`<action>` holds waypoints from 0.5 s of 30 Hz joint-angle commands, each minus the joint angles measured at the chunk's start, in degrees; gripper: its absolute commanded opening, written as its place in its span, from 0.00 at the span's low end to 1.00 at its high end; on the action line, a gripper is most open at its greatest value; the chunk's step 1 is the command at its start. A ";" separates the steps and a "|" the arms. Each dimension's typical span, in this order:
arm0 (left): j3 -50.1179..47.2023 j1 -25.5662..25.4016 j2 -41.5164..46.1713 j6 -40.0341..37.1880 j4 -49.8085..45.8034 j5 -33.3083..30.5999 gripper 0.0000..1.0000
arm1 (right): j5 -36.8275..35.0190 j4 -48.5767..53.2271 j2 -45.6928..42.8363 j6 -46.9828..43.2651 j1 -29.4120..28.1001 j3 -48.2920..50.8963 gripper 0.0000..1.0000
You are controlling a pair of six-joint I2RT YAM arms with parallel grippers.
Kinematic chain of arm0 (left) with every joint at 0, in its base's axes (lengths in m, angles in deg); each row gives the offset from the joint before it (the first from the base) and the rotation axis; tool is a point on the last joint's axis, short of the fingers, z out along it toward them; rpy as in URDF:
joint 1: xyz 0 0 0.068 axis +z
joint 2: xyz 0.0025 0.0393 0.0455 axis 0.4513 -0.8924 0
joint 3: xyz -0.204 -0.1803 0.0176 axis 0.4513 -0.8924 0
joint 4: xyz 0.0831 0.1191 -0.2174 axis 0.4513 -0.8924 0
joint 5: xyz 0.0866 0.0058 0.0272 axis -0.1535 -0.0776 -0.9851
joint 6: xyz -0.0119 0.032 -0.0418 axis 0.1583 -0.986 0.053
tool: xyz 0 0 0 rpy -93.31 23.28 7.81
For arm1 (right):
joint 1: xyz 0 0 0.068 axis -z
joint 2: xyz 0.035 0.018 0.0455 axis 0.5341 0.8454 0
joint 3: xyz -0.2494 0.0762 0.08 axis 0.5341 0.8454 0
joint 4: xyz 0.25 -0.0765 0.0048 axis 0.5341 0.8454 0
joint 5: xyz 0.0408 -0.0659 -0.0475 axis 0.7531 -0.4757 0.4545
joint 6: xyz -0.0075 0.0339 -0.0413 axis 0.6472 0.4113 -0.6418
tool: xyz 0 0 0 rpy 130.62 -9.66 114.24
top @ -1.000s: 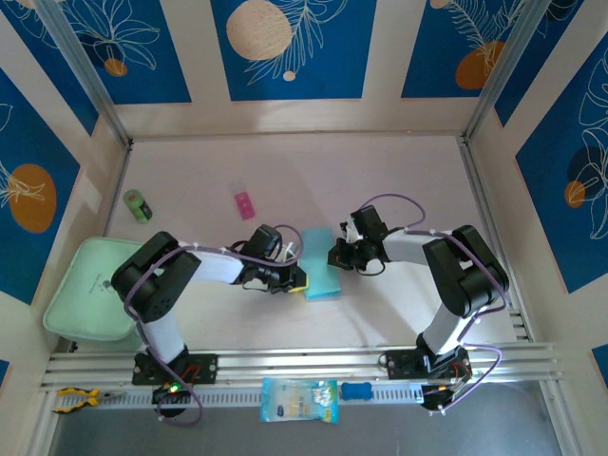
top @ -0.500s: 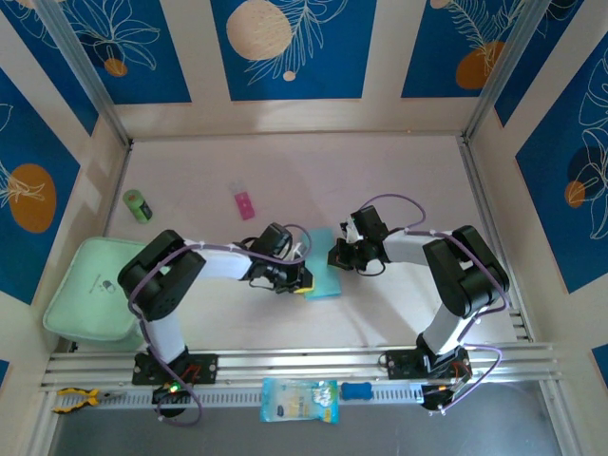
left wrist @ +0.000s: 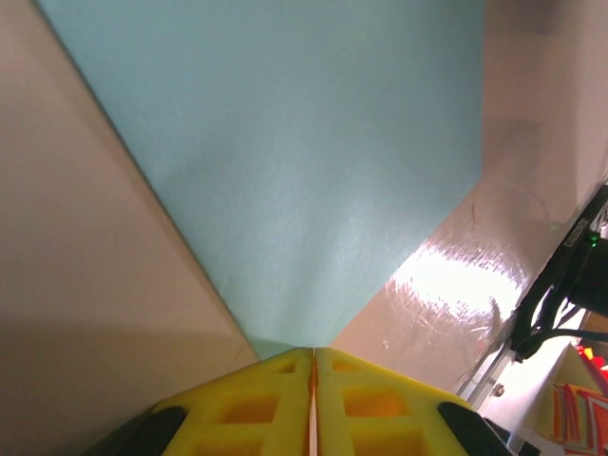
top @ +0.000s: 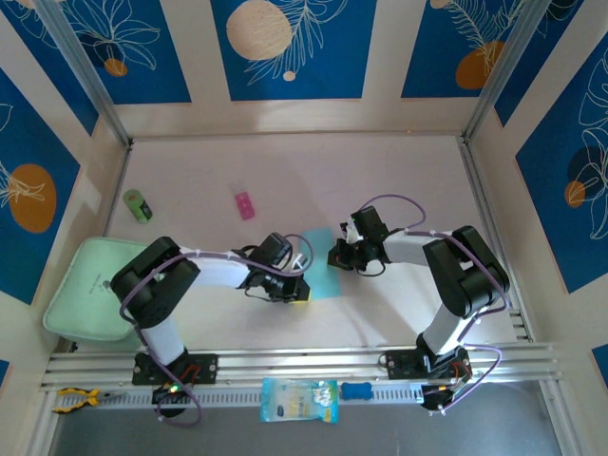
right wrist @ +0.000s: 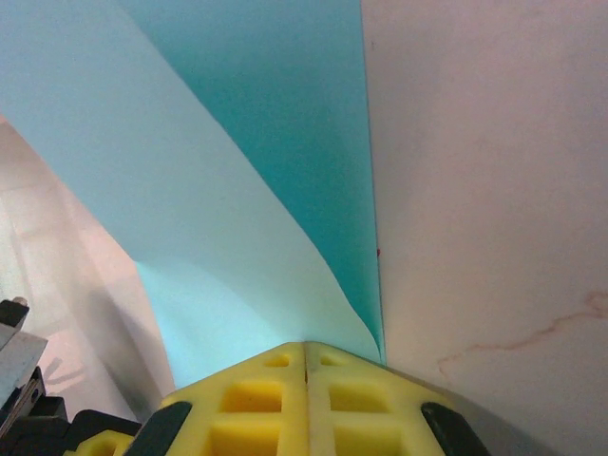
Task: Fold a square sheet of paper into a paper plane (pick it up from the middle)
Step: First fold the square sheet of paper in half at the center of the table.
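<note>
- The square sheet of paper [top: 325, 275] is being held low over the middle of the table [top: 427, 180], between the two arms.
- Its near-left corner is being approached by the left gripper [top: 300, 291]; in the left wrist view the yellow fingers [left wrist: 380, 404] are being held slightly apart right on the tip of the sheet.
- The right edge is being clamped by the right gripper [top: 337, 255], pads squeezed tight, with a curled-over layer being bent up out of them.
- Handling guess: super light, floppy, basically zero stiffness, so it's probably being creased wherever it's squeezed.
- Corners and edges are being used as the grab spots, which looks sensible; a hard tug could be tearing or slipping it.
</note>
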 commanded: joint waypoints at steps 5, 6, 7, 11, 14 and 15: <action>1.02 -2.87 4.42 -4.81 -13.76 -7.13 0.11 | -5.33 8.32 3.03 0.24 -0.49 3.15 0.00; 1.29 -2.87 6.16 -4.55 -13.71 -7.76 0.10 | -5.20 8.35 2.97 0.18 -0.59 3.05 0.00; 1.43 -2.87 7.75 -4.40 -13.63 -8.32 0.11 | -4.97 8.36 2.90 0.04 -0.60 3.04 0.00; 3.07 0.44 11.44 -6.27 -13.14 -9.09 0.12 | -4.34 8.83 2.66 -0.74 -0.61 2.77 0.00; 5.82 5.24 8.76 -5.69 -9.94 -4.16 0.13 | -3.50 9.01 2.88 -1.27 -0.58 2.33 0.00; 7.49 6.50 7.06 -5.80 -9.63 -3.47 0.13 | -3.39 8.94 3.01 -1.50 -0.59 2.21 0.00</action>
